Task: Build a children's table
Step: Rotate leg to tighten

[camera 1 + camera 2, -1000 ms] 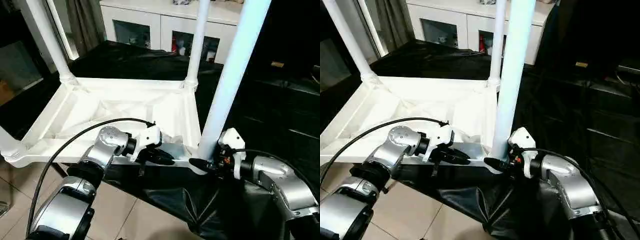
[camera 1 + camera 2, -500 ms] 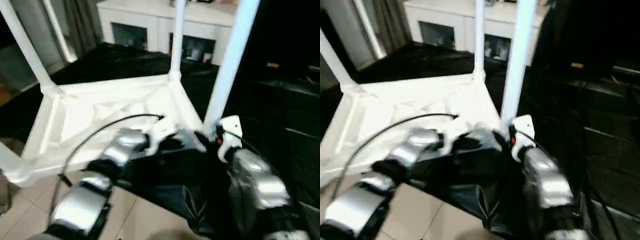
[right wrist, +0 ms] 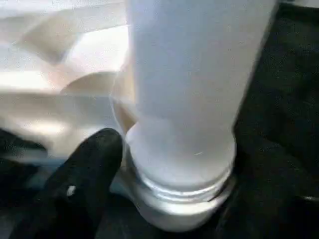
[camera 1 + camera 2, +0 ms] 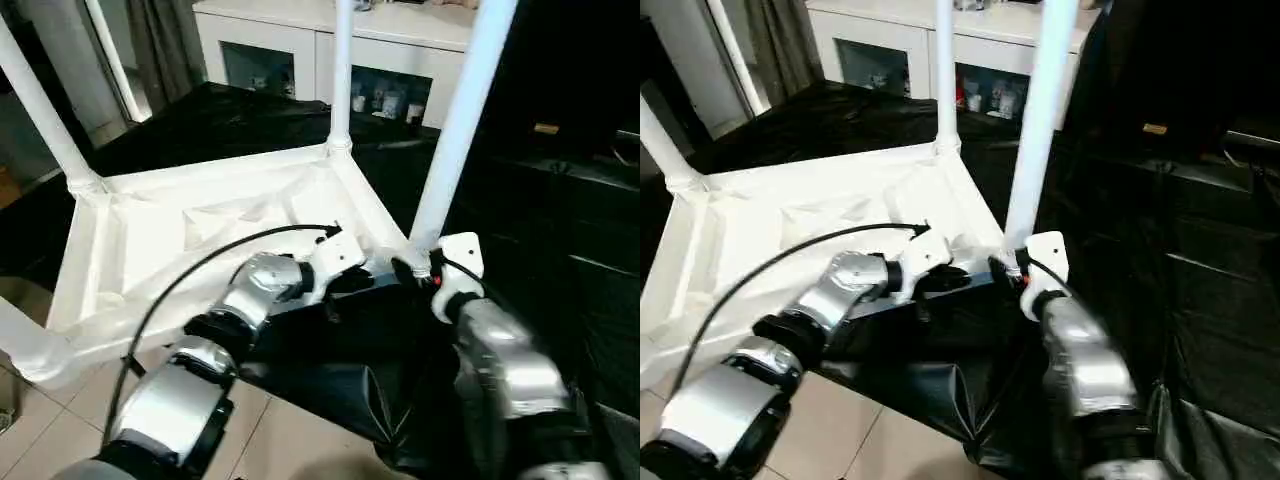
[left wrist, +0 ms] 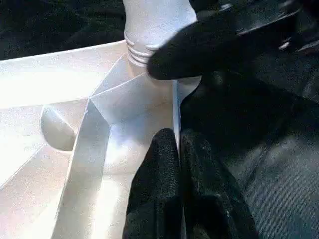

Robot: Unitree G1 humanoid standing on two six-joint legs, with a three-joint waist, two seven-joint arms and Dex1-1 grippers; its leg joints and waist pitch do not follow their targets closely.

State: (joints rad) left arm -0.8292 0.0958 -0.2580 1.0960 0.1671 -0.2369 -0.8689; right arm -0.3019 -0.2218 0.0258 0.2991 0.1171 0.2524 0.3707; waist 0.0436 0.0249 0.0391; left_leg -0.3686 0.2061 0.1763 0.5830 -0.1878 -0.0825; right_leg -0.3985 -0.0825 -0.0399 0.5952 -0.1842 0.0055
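Four white legs stand up from the children's table (image 4: 200, 225), which lies upside down with its ribbed underside facing up, on a surface covered by black sheeting (image 4: 330, 380). The tabletop's near edge overhangs a tiled floor (image 4: 40, 440). Behind the table stands a white cabinet (image 4: 300, 45) with glass doors.

Leg positions:
1. Far left leg (image 4: 40, 105), seated in its corner socket.
2. Far right leg (image 4: 342, 70), upright in its socket.
3. Near right leg (image 4: 455, 130), upright in the corner socket closest to the grippers; its grooved base sits in the socket collar (seen close in the right wrist view (image 3: 184, 99)).
4. Near left leg (image 4: 20, 345), at the picture's edge, seen only at its base.

The left gripper (image 4: 362, 282) lies at the tabletop's near rim just beside the near right corner. Its two black fingers (image 5: 164, 199) are pressed together, with the thin edge of the rim wall running up to their tips; whether that wall is pinched between them cannot be told.

The right gripper (image 4: 410, 270) sits at the base of the near right leg. One black finger (image 3: 84, 179) stands to one side of the leg's collar and dark finger material shows on the other side, so the jaws straddle the leg; the frames do not show whether they press on it.
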